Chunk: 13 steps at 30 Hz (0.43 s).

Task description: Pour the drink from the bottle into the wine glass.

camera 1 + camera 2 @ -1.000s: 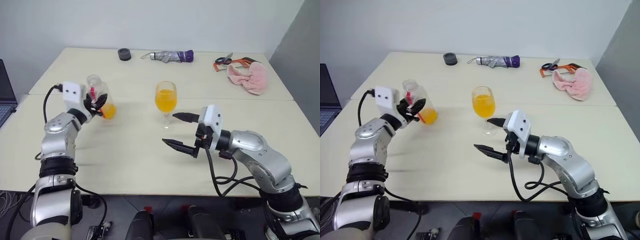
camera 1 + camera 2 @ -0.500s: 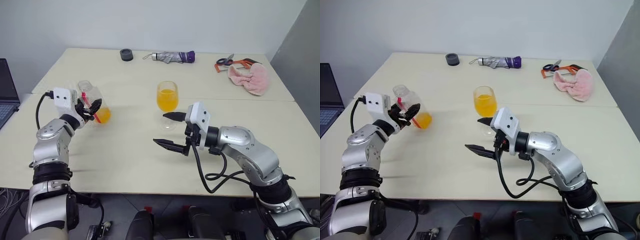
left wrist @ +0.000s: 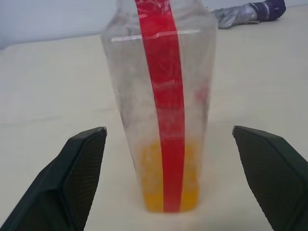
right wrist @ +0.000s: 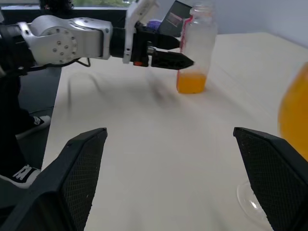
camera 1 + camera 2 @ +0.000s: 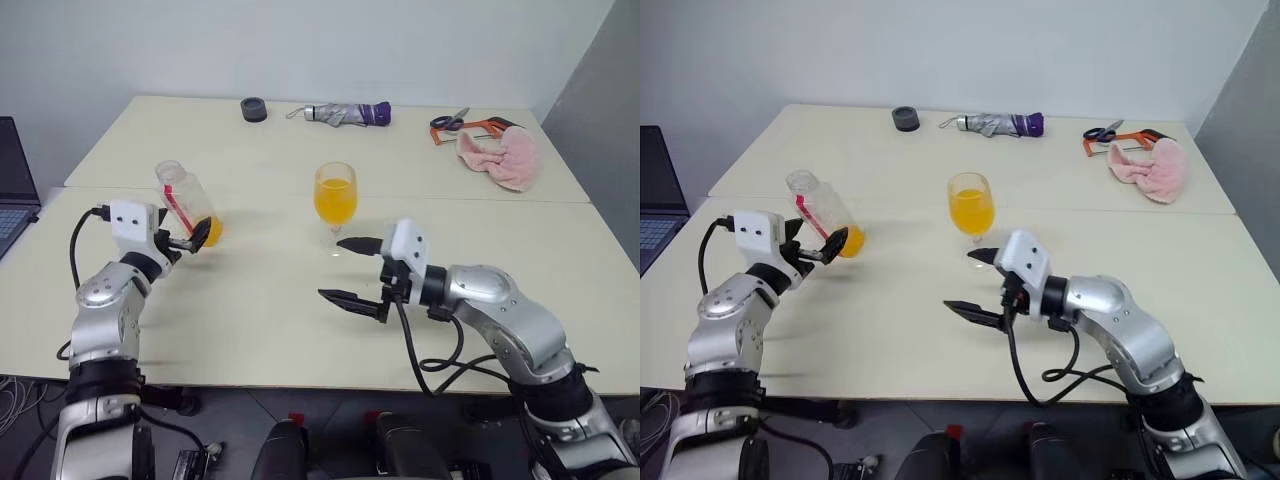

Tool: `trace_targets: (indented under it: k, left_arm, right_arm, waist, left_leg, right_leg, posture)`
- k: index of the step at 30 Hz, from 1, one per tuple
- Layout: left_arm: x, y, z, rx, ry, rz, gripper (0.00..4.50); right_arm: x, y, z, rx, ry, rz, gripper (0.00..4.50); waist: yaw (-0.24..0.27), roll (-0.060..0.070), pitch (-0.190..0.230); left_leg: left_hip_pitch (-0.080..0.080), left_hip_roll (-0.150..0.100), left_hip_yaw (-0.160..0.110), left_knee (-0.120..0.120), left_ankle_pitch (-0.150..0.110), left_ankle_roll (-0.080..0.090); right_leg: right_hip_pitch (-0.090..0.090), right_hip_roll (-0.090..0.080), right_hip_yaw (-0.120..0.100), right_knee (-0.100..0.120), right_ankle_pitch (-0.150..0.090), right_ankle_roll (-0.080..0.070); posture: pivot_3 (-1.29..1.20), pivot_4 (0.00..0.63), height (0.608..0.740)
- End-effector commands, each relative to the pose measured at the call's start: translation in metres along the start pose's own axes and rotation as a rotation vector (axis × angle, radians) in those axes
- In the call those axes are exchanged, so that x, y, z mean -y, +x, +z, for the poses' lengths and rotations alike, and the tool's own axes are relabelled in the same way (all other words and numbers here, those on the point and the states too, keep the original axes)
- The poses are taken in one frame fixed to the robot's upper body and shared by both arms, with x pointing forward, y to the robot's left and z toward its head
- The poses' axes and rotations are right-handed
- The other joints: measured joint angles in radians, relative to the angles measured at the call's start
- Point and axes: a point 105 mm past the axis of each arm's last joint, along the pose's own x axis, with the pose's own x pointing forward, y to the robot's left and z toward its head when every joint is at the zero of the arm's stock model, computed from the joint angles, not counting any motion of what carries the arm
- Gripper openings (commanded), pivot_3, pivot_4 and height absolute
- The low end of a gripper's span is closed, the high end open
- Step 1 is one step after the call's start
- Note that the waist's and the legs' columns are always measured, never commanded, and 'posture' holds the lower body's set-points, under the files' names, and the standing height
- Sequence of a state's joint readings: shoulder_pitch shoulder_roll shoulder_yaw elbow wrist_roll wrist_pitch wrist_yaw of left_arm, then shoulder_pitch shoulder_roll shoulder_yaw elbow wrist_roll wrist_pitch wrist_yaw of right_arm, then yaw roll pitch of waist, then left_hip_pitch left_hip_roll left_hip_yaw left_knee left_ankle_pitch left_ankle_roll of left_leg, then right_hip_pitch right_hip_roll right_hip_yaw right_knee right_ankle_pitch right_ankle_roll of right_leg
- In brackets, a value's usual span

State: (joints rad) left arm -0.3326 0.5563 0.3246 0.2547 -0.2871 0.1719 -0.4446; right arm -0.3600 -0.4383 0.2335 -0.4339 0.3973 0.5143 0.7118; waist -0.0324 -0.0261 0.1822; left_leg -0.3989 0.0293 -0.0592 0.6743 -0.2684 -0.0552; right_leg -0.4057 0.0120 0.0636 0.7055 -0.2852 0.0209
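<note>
The bottle stands on the cream table at the left, clear with a red strip down its side. A little orange drink lies at its bottom. My left gripper is open just in front of it, its fingers standing wide on either side and apart from the bottle. The wine glass stands in the middle of the table, its bowl more than half full of orange drink. My right gripper hangs open a little in front of the glass with nothing between its fingers.
Along the far edge lie a black round object, a folded grey and purple umbrella, scissors beside an orange tool and a pink cloth. A laptop sits at the left border.
My left gripper has opened and let go of the bottle, which was upright in its grip and now stands on the table. The left hand drew back a little. The right gripper stays open.
</note>
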Motion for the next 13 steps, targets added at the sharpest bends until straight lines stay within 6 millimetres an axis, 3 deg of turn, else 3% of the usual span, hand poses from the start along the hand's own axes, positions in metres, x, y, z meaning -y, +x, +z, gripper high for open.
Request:
trace_targets:
  k: [1,7,13]
  left_arm:
    - [-0.001,-0.018,0.016,0.069,-0.021,0.067,4.48]
    - [0.016,-0.048,0.001,0.046,-0.088,0.084,4.48]
    - [0.024,-0.057,-0.001,0.066,-0.089,0.083,4.48]
  right_arm:
    - [0.018,-0.018,-0.005,0.052,0.0,-0.163,4.5]
    - [0.045,-0.038,-0.041,0.083,0.039,-0.472,4.5]
    - [0.06,-0.034,-0.052,0.105,0.018,-0.592,4.5]
  waist:
    - [0.0,0.0,0.0]
    - [0.0,-0.001,0.0]
    - [0.0,0.0,0.0]
  left_leg:
    - [0.0,0.0,0.0,0.0,0.0,0.0]
    - [0.002,0.0,0.002,-0.001,0.0,0.0]
    - [0.003,-0.002,0.004,-0.001,0.0,0.0]
  right_leg:
    - [0.0,-0.001,0.0,0.0,0.0,0.0]
    - [0.001,0.0,0.001,0.0,0.0,0.0]
    - [0.001,0.004,0.003,0.0,0.0,0.0]
  posture:
    - [0.0,0.15,0.74]
    - [0.0,0.15,0.74]
    - [0.0,0.15,0.74]
